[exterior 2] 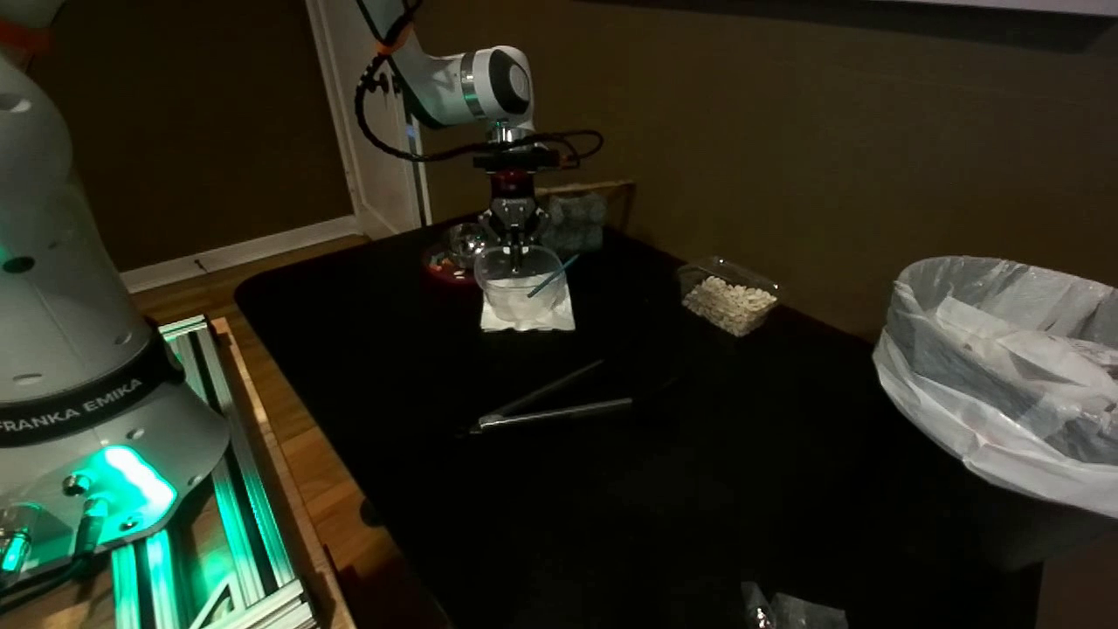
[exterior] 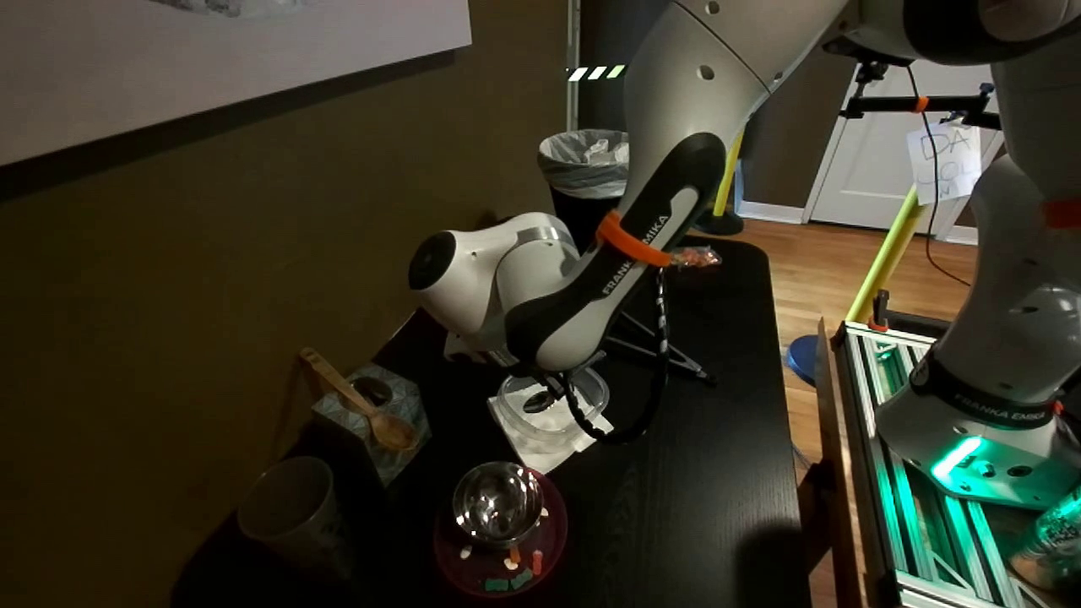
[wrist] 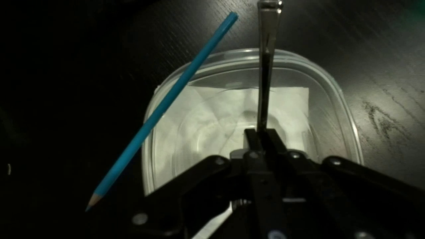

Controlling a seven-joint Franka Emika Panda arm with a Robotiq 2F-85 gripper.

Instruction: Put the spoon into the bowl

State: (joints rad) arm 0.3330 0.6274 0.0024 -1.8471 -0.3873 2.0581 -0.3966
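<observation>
A metal spoon (wrist: 265, 66) is held by its handle in my gripper (wrist: 261, 132). The free end of the handle points to the top of the wrist view. Its head is hidden there, but in an exterior view a dark shiny oval (exterior: 538, 401), which looks like the head, shows inside the bowl. The bowl is a clear, squarish plastic container (wrist: 345, 109) with rounded corners on a white napkin (exterior 2: 552, 321). It shows in both exterior views (exterior: 601, 395) (exterior 2: 500, 301). My gripper (exterior 2: 515, 252) points down over it. Whether the spoon touches the bottom I cannot tell.
A blue pencil (wrist: 149, 124) lies across the bowl's rim. A metal bowl (exterior: 498, 507) stands on a red plate (exterior: 553, 549) with candies. A wooden spoon (exterior: 393, 431) lies on a tissue box (exterior: 414, 405). Tongs (exterior 2: 559, 412), a box of white beans (exterior 2: 729, 301) and a bin (exterior 2: 978, 437) are around.
</observation>
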